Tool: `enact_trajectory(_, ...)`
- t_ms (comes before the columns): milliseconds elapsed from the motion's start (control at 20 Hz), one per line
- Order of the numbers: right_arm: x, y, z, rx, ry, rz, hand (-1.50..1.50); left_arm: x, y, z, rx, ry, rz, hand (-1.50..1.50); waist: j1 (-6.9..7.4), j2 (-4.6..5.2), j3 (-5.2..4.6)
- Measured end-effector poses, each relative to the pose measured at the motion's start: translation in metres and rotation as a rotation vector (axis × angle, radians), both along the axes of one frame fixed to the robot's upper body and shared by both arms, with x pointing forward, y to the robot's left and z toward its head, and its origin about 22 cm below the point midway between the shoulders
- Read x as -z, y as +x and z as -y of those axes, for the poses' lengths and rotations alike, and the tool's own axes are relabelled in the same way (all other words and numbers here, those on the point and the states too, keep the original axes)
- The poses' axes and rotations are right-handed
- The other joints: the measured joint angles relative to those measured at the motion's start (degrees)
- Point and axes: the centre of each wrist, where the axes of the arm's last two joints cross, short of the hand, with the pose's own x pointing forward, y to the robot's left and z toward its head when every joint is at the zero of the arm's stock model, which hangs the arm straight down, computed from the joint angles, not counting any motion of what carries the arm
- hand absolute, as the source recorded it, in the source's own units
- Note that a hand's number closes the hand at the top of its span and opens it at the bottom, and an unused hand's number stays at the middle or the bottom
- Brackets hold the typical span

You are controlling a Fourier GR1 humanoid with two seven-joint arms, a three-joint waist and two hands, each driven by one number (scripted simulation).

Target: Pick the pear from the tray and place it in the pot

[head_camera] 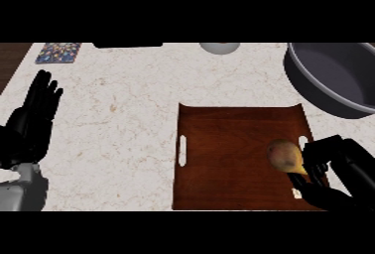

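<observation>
Counter [124, 134]: we see cream stone veined with faint tan, under both hands.
Tray [234, 144]: we see dark reddish-brown wood grain with pale slot handles, beside our right hand [341, 173].
Pear [285, 156]: we see mottled yellow-brown, against the right hand's black fingers.
Pot [330, 94]: we see grey with a darker inside, beyond the right hand.
Left hand [33, 119]: black, on a grey forearm.
Mat [58, 52]: we see multicoloured speckles, beyond the left hand.

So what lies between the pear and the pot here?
In the head view, only the brown tray and a strip of bare counter separate the pear from the pot; nothing else sits there.
</observation>
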Motion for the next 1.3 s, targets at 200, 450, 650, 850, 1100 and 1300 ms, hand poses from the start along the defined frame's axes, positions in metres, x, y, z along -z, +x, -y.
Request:
enact_trajectory(200, -0.033, -0.003, 0.024, 0.128, 0.103, 0.12, 1.5, -0.002, 0.0, 0.002, 0.009, 0.003, 0.001, 0.0, 0.57, 0.13, 0.0)
enact_trajectory(450, -0.057, 0.011, 0.062, 0.26, 0.168, 0.19, 1.5, -0.006, 0.008, 0.011, 0.035, -0.001, 0.004, 0.0, 1.49, 0.39, 0.02)
enact_trajectory(650, -0.069, 0.027, 0.089, 0.319, 0.21, 0.189, 1.5, -0.005, 0.012, 0.014, 0.04, -0.002, 0.003, 0.0, 1.95, 0.49, 0.01)
enact_trajectory(850, -0.064, 0.056, 0.109, 0.358, 0.249, 0.177, 1.5, -0.005, 0.013, 0.012, 0.045, -0.004, 0.005, 0.0, 2.42, 0.57, 0.02)
enact_trajectory(1100, -0.052, 0.089, 0.134, 0.398, 0.275, 0.146, 1.5, -0.002, 0.014, 0.016, 0.052, -0.003, 0.009, 0.0, 2.85, 0.7, 0.03)
enact_trajectory(1300, -0.036, 0.112, 0.147, 0.416, 0.314, 0.148, 1.5, 0.0, 0.016, 0.016, 0.058, -0.006, 0.011, 0.0, 3.08, 0.8, 0.05)
